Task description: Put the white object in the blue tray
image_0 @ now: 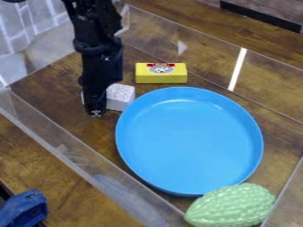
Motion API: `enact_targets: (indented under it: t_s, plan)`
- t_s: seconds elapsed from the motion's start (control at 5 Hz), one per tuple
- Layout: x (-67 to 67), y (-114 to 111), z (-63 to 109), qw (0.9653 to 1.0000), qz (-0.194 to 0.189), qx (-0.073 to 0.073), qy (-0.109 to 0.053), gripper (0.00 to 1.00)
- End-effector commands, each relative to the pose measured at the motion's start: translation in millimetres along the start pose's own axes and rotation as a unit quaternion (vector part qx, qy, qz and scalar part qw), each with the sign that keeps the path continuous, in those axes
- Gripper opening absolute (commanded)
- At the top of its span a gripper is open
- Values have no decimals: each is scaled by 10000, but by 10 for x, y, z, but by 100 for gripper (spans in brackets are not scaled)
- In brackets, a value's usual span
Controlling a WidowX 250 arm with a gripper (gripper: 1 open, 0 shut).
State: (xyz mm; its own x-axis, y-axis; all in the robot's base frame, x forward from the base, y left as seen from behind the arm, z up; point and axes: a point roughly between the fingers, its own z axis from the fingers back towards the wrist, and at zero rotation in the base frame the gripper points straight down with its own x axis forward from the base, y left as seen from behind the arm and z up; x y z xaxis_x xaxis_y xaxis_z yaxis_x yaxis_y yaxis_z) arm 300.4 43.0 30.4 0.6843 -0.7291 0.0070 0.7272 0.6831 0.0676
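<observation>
The white object (120, 96) is a small speckled block on the wooden table, just left of the blue tray (190, 142). My gripper (94, 107) points straight down at the block's left end and hides that end. Its fingers look shut on the block, which still rests on the table. The block's right part shows beside the fingers, close to the tray's rim. The tray is a big round shallow dish with nothing in it.
A yellow box with a red label (160, 73) lies behind the block. A green bumpy fruit-like object (229, 207) sits at the tray's near right edge. Clear plastic walls (59, 142) fence the table. A blue object (21, 211) lies outside at the lower left.
</observation>
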Motion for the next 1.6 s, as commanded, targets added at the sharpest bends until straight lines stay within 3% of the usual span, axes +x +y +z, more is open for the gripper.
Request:
enact_targets:
  t_s: [0.0, 0.4, 1.4]
  plan:
    - [51, 95, 92, 9999, -30, 108, -53, 0]
    - [174, 219, 113, 9997, -208, 117, 13, 0]
    - [282, 374, 240, 9985, -409, 256, 238, 0]
